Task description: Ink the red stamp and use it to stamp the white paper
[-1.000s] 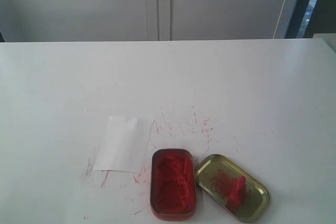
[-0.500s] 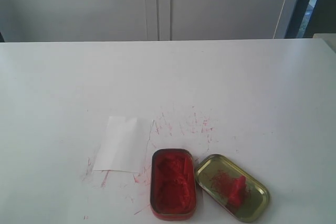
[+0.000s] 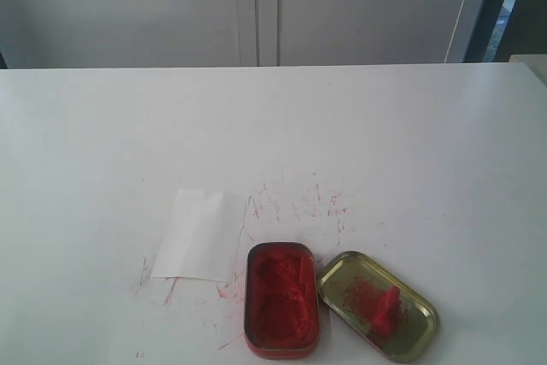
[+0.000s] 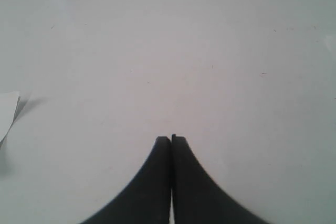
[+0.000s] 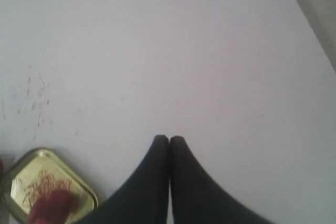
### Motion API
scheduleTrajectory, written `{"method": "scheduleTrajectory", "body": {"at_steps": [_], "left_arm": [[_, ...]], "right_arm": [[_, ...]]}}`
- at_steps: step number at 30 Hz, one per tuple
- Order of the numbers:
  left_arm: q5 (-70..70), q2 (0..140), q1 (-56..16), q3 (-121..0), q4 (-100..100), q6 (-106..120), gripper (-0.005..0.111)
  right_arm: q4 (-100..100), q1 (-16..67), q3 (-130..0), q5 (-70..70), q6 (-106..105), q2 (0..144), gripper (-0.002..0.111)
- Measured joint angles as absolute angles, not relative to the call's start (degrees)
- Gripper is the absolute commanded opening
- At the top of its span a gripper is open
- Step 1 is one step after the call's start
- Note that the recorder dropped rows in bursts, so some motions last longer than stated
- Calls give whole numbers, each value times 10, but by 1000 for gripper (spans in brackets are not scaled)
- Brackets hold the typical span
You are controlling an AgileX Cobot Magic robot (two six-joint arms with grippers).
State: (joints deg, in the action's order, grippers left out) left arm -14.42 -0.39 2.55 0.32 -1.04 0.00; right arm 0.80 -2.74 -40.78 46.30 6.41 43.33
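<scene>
The small red stamp (image 3: 386, 311) lies inside the gold tin lid (image 3: 419, 331) near the table's front, right of centre; the right wrist view shows the red stamp (image 5: 50, 205) in the gold tin lid (image 5: 79, 184) too. Left of the lid sits the red tin of ink paste (image 3: 281, 298). The white paper (image 3: 199, 234) lies flat to the left of that tin; one corner of the white paper (image 4: 7, 109) shows in the left wrist view. My left gripper (image 4: 171, 138) is shut on nothing above bare table. My right gripper (image 5: 169, 138) is shut on nothing, apart from the lid. Neither gripper shows in the exterior view.
Red ink smears (image 3: 299, 203) mark the white table (image 3: 273, 126) around the paper and tins. A grey wall with cabinet doors (image 3: 256, 6) stands behind the table's far edge. The table's right edge (image 5: 310, 24) shows in the right wrist view.
</scene>
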Motion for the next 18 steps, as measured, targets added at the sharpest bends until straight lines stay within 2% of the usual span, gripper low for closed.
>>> {"method": "scheduleTrajectory", "body": {"at_steps": [9,18], "left_arm": [[-144,-4,25,3,-10,0,0],[-144,-4,25,3,-10,0,0]], "right_arm": [[52,-27,-408,581,81,521,0],[81,-27,-408,591,78,569,0]]}}
